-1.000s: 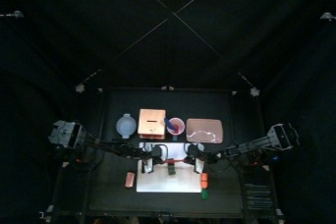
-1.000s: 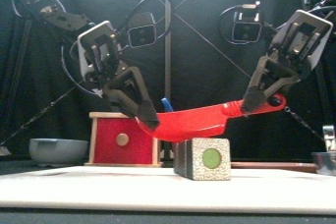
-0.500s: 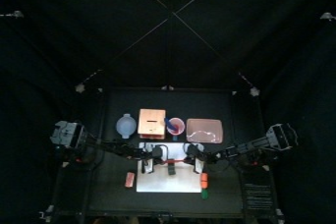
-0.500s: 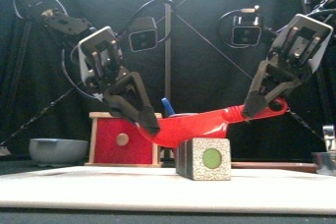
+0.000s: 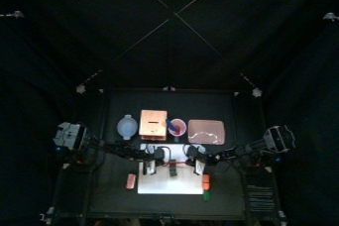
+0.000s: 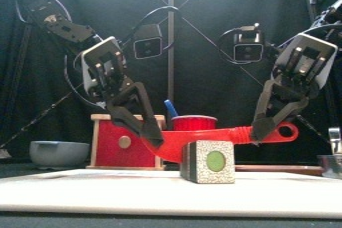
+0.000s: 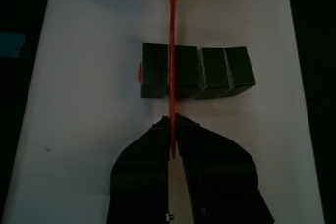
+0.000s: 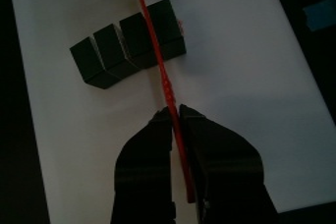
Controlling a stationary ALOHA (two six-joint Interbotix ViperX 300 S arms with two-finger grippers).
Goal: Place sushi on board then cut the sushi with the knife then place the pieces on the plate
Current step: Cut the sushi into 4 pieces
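Two grippers are clamped on one red knife [image 6: 221,133]: cutting time.
The knife is gripped at its ends by the left gripper [image 6: 151,140] and the right gripper [image 6: 263,132] and is already partway down through the sushi roll [image 6: 207,161]. The roll is set in the middle of the white board [image 6: 80,187], away from its edges. Next, a straight push down is needed, so that a piece is cut off.
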